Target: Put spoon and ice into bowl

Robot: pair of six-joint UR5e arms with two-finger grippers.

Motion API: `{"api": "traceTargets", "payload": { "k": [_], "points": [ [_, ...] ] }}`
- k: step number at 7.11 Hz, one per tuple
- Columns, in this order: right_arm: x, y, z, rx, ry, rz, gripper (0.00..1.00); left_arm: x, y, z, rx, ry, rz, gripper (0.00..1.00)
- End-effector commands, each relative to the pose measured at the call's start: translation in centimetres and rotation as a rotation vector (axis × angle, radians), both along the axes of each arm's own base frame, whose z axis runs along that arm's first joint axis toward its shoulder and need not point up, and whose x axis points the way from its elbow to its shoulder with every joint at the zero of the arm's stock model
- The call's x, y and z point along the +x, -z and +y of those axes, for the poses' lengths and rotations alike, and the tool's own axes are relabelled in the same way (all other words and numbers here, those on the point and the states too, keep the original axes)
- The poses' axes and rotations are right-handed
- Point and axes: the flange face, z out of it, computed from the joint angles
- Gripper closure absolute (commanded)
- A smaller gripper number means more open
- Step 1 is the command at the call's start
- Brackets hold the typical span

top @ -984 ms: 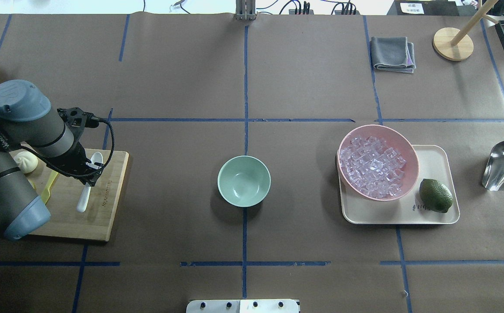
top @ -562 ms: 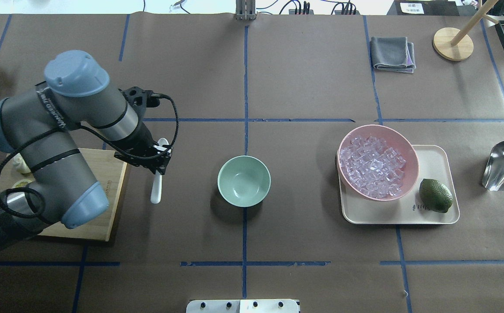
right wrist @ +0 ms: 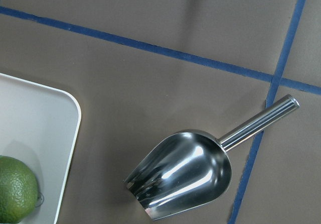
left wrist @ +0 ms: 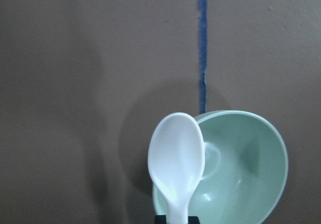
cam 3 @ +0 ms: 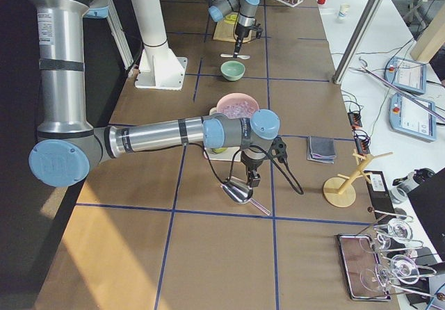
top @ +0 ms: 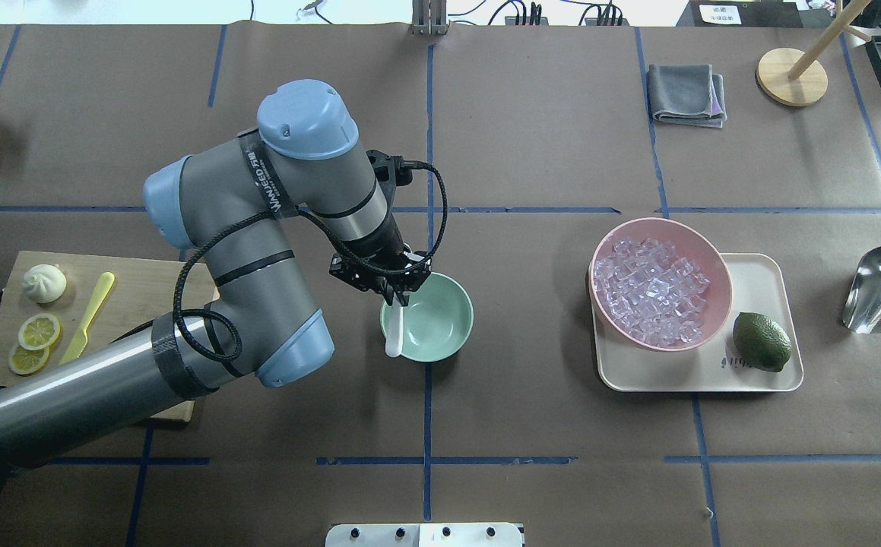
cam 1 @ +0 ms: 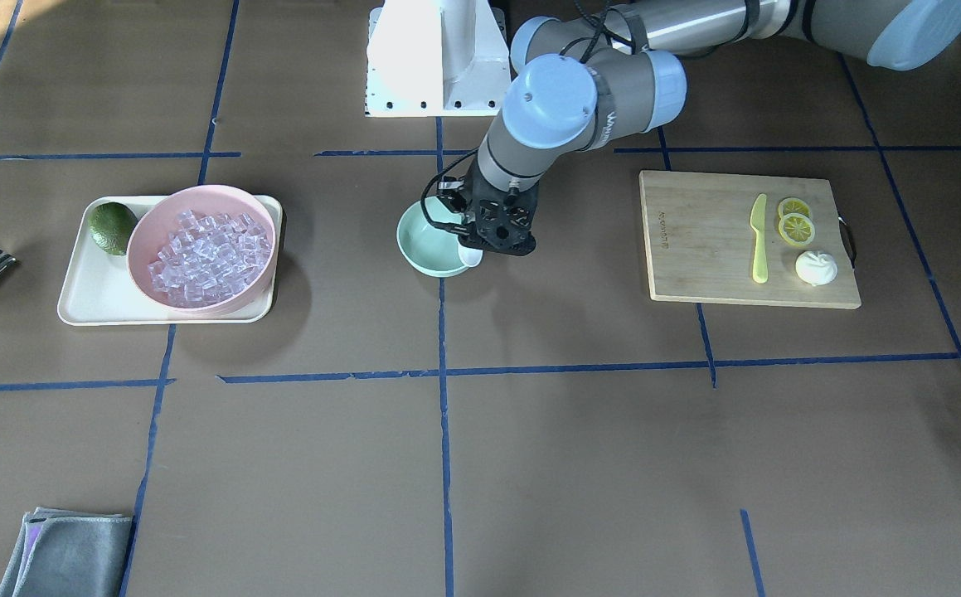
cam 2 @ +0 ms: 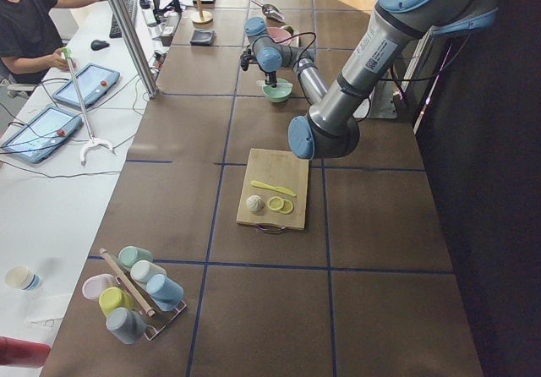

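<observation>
L tool (top: 399, 291) clamped on spoon (top: 393, 340), which hangs over left rim of bowl (top: 444, 323), frame centre. Bare brown tabletop (top: 531, 304) btwn it and tray (top: 759, 281) at right; ice (top: 649, 292) in pink bowl (top: 616, 235) there. R tool (cam 3: 251, 181) above scoop (right wrist: 185, 179), open, empty.

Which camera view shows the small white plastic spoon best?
The left wrist-mounted view: the small white plastic spoon shows its scoop large and sharp. Overhead shows only its handle under the left gripper; front-facing, a white bit; side views, almost nothing.
</observation>
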Motion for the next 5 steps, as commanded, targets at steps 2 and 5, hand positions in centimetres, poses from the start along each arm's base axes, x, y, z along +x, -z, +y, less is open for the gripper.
{"api": "traceTargets", "payload": {
  "k": [2, 5],
  "points": [
    [0.0, 0.8, 0.02, 0.014, -0.002, -0.002, 0.0, 1.54, 0.68, 1.24, -0.023, -0.01, -0.003, 0.94],
    [-0.08, 1.03, 0.06, 0.014, 0.0, -0.016, 0.0, 1.85, 0.4, 1.56, -0.024, -0.017, -0.007, 0.35]
  ]
}}
